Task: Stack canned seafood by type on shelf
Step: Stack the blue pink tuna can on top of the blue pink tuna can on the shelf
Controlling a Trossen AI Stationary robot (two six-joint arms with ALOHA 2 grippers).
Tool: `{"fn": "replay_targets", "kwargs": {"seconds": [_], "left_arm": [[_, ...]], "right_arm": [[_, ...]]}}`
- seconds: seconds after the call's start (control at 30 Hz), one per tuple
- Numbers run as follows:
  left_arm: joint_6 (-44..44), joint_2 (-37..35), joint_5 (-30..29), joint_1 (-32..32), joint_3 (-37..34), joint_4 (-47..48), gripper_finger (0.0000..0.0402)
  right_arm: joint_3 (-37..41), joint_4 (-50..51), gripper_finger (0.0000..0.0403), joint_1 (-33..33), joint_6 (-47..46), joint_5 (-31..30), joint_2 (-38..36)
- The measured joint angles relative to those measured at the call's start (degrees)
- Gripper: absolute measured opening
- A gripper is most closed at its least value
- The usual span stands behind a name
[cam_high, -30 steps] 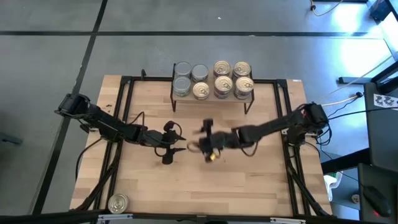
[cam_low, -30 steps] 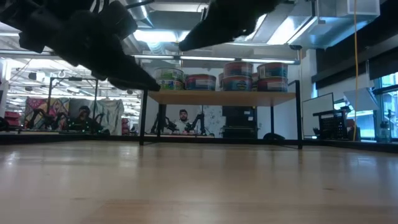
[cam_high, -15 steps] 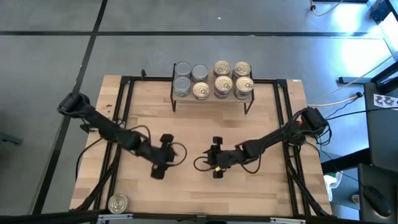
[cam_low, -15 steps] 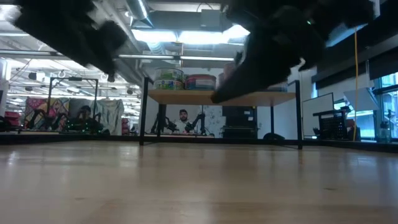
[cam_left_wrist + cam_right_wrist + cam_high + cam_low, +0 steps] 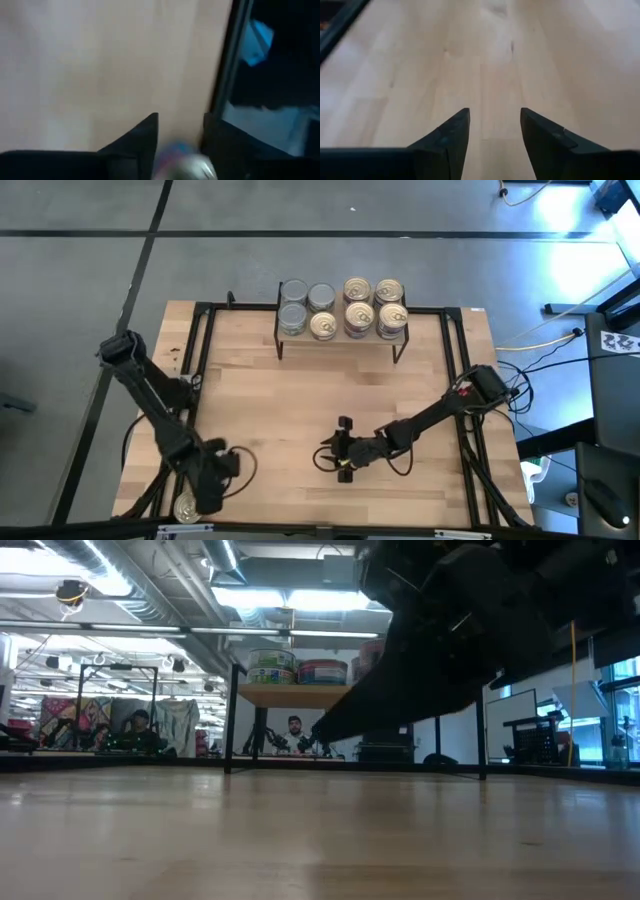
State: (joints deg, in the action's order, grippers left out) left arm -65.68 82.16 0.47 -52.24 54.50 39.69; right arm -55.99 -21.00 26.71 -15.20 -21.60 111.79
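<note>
Held eight tins [image 5: 345, 308] on the shelf [image 5: 340, 337]; one tin [image 5: 188, 506] sat at the table [image 5: 300, 390] edge. Hovered open there: left gripper [image 5: 207, 498]. Hung open, empty, mid-table: right gripper [image 5: 341, 463].

A light-wood bench [image 5: 300, 400] with a black frame along its edges carries a small shelf [image 5: 400, 337] on thin black legs at its far edge. On the shelf stand tins [image 5: 345, 307], silver-topped left, gold-topped right. One lone tin [image 5: 184, 507] sits at the bench's near left corner
</note>
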Motion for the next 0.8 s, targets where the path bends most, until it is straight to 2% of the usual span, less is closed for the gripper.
{"fn": "replay_targets", "kwargs": {"seconds": [0.2,0.33,0.53,0.8], "left_arm": [[-18.18,1.93,13.29,-6.33,0.0,-0.78,0.0086],[-24.24,3.7,14.85,-10.13,0.0,-3.47,0.0047],[-23.02,8.9,13.04,-12.33,-0.33,-3.6,0.0014],[-10.9,12.57,10.55,-9.1,0.02,-6.8,0.0002]], "right_arm": [[-0.06,-2.67,0.0174,0.77,-3.2,-0.26,1.6],[-0.04,-2.95,0.0174,1.7,-4.08,-0.49,1.62],[-0.07,-3.54,0.0174,3.45,-4.08,0.2,1.63],[-0.09,-3.32,0.0174,4.84,-4.3,-0.95,1.62]]}}
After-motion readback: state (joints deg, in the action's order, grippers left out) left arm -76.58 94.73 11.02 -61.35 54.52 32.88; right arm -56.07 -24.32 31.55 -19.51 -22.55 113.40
